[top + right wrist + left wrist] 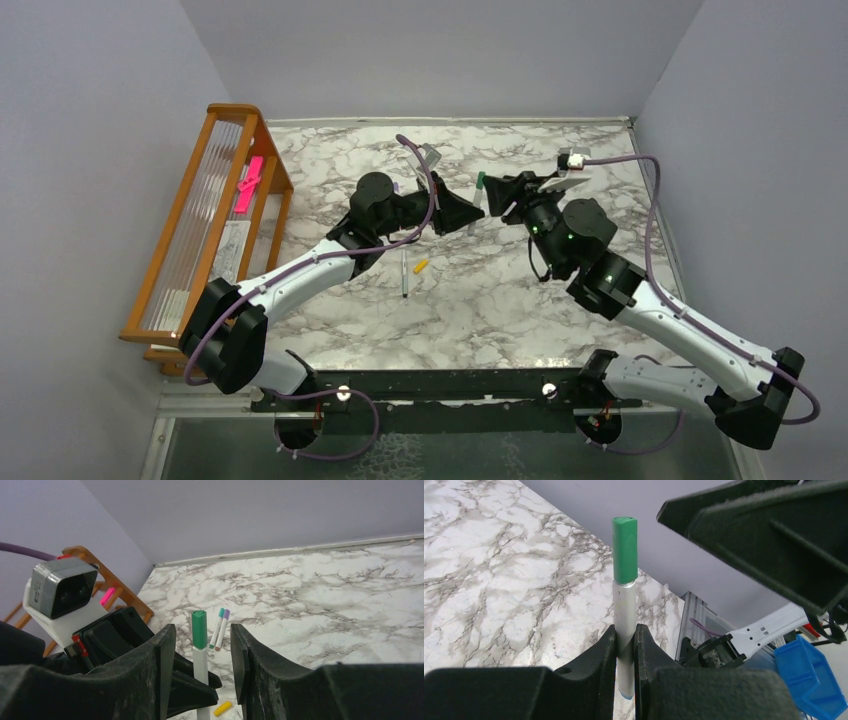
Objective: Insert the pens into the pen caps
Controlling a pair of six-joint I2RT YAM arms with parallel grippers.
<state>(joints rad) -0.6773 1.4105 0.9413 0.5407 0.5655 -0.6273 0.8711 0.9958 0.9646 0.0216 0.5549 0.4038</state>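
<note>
Overhead: left tool (466, 214) and right tool (495, 194) meet above the counter (500, 300), with a pen (473, 228) wearing a green cap (480, 181) between them. A loose pen (404, 275) and an orange cap (420, 266) lie nearby. Left wrist: tool pinches the pen's grey barrel, cap seated on top. Right wrist: tool spread, fingers either side of the green cap, not touching. Two capped pens (220, 621) lie beyond.

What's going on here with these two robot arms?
The left gripper holds a grey pen upright, clamped at its barrel, with a green cap sitting on its top end. The right gripper has its jaws open on either side of that cap, not touching it. On the marble table lie a loose pen, an orange cap and two capped pens.
</note>
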